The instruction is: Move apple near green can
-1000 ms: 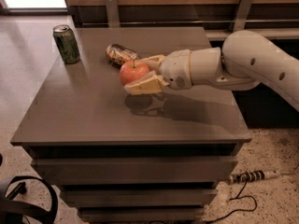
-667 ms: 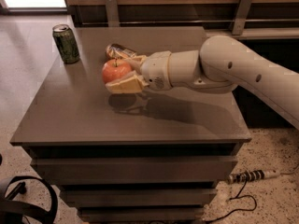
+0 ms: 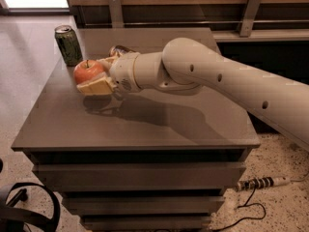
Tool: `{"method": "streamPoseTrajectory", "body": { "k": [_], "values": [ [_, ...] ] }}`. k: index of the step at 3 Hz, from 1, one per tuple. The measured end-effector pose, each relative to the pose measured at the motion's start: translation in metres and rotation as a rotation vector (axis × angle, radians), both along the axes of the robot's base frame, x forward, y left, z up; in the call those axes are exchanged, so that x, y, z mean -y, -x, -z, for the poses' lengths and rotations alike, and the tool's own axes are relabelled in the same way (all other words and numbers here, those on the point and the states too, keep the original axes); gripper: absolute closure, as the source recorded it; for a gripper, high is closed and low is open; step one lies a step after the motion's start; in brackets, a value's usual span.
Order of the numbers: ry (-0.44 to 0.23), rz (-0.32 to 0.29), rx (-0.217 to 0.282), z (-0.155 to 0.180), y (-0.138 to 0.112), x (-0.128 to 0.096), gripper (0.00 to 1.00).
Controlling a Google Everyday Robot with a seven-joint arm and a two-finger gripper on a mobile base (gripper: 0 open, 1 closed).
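The red-orange apple with a short stem is held in my gripper, whose pale fingers close around it from the right. It hangs a little above the grey table top, left of centre. The dark green can with a silver rim stands upright at the table's far left corner, just behind and left of the apple, a small gap apart. My white arm reaches in from the right.
An orange-and-silver can lies behind my wrist, mostly hidden. The table's left edge is close to the apple. A wooden wall rail with metal brackets runs behind. A power strip and a chair base are on the floor.
My arm has carried the apple leftward and toward the far left corner, bringing it much closer to the green can. The green can has not moved.
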State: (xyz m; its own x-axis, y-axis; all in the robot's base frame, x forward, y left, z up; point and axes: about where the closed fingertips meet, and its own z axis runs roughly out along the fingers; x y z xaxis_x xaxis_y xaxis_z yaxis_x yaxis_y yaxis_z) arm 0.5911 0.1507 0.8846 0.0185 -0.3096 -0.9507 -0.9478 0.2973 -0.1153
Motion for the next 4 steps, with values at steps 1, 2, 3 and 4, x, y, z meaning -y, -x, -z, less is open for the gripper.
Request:
{"method": "streamPoseTrajectory", "body": {
  "k": [1, 2, 3, 4],
  "values": [
    [0.03, 0.028, 0.016, -0.006, -0.015, -0.033, 1.0],
    [0.025, 0.06, 0.012, -0.004, -0.043, -0.057, 1.0],
    [-0.005, 0.081, 0.009, 0.01, -0.074, -0.063, 1.0],
    [-0.043, 0.097, -0.001, 0.035, -0.105, -0.062, 1.0]
  ]
}}
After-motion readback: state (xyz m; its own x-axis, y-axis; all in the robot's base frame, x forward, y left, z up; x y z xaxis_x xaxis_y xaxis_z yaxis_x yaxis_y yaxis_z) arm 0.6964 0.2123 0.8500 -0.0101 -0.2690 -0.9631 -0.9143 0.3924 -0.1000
